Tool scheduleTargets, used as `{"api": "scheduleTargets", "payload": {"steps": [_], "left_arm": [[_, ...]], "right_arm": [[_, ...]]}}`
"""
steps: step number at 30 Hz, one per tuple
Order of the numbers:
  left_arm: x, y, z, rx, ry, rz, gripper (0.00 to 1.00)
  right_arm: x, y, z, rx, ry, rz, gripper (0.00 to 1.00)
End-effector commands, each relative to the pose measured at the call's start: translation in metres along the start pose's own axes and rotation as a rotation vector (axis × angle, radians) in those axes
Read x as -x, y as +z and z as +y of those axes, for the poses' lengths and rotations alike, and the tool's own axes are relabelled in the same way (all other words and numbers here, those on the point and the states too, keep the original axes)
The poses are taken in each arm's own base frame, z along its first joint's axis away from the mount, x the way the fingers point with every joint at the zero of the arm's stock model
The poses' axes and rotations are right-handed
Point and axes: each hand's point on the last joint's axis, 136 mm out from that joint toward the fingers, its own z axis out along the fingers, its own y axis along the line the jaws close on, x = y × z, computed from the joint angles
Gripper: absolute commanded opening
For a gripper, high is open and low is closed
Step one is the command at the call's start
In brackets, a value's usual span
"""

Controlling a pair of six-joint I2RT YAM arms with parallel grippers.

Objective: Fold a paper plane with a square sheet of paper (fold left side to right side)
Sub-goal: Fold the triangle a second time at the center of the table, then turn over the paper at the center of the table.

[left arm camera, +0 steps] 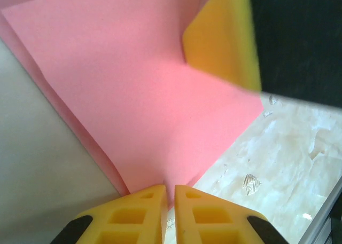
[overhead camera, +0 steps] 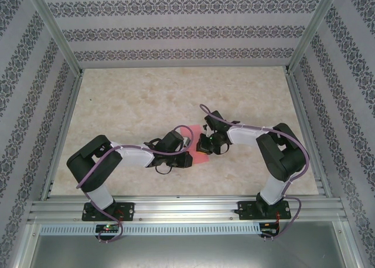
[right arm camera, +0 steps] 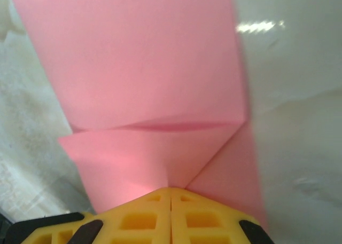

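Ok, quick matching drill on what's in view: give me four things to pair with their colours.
Things:
1 paper sheet
2 right hand's fingers
3 table top
4 arm cables

Colours:
A yellow
B purple
C salmon pink
D pale marbled beige

Pairs: 1-C, 2-A, 3-D, 4-B
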Motion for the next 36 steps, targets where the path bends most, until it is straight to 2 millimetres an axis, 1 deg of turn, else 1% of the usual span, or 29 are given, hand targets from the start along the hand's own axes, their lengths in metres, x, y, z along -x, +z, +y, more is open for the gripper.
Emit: {"api": "scheduleTargets", "payload": {"steps": [1,3,4,7,8,10,12,14,16,18,20,22,25,30,32,34,36], "left_arm": [[-0.028,0.007,0.042,0.128,-0.063,0.071,0.15],[-0.025,0.006,0.039,0.12,-0.06,0.064,0.15],[-0.023,0.005,0.035,0.107,-0.055,0.056,0.18],[-0.011,-0.003,0.018,0.062,-0.029,0.024,0.26],[-0.005,-0.008,0.01,0.048,-0.012,0.007,0.29],[0.008,-0.018,-0.005,0.022,0.013,-0.025,0.36],[0.02,-0.029,-0.016,0.0,0.027,-0.057,0.42],[0.032,-0.041,-0.022,-0.019,0.027,-0.095,0.47],[0.041,-0.053,-0.021,-0.028,0.014,-0.134,0.54],[0.047,-0.06,-0.015,-0.025,-0.003,-0.16,0.59],[0.052,-0.063,-0.008,-0.024,-0.017,-0.171,0.64],[0.056,-0.062,-0.005,-0.043,-0.028,-0.171,0.67],[0.062,-0.056,-0.004,-0.072,-0.036,-0.167,0.68],[0.072,-0.041,-0.013,-0.124,-0.023,-0.145,0.68],[0.074,-0.034,-0.011,-0.118,-0.023,-0.135,0.65],[0.077,-0.028,-0.009,-0.113,-0.029,-0.126,0.58],[0.08,-0.025,-0.012,-0.13,-0.027,-0.128,0.51]], "right_arm": [[0.021,-0.008,-0.018,-0.082,-0.009,-0.066,0.08],[0.028,-0.015,-0.019,-0.074,-0.008,-0.092,0.08],[0.033,-0.021,-0.015,-0.048,-0.015,-0.123,0.08],[0.04,-0.042,-0.001,0.031,-0.044,-0.207,0.11],[0.041,-0.049,0.001,0.053,-0.056,-0.23,0.13],[0.041,-0.062,0.0,0.08,-0.067,-0.258,0.21],[0.039,-0.069,-0.004,0.116,-0.062,-0.267,0.26],[0.038,-0.075,-0.005,0.165,-0.062,-0.282,0.3],[0.036,-0.08,-0.007,0.204,-0.059,-0.302,0.35],[0.033,-0.081,-0.005,0.237,-0.063,-0.313,0.4],[0.031,-0.082,-0.002,0.27,-0.068,-0.324,0.44],[0.029,-0.081,0.001,0.306,-0.069,-0.327,0.48],[0.028,-0.078,0.002,0.333,-0.065,-0.322,0.52],[0.025,-0.072,0.001,0.336,-0.062,-0.3,0.53],[0.023,-0.068,0.001,0.337,-0.06,-0.284,0.53],[0.021,-0.064,0.002,0.336,-0.06,-0.27,0.53],[0.018,-0.061,0.001,0.333,-0.059,-0.258,0.53]]}}
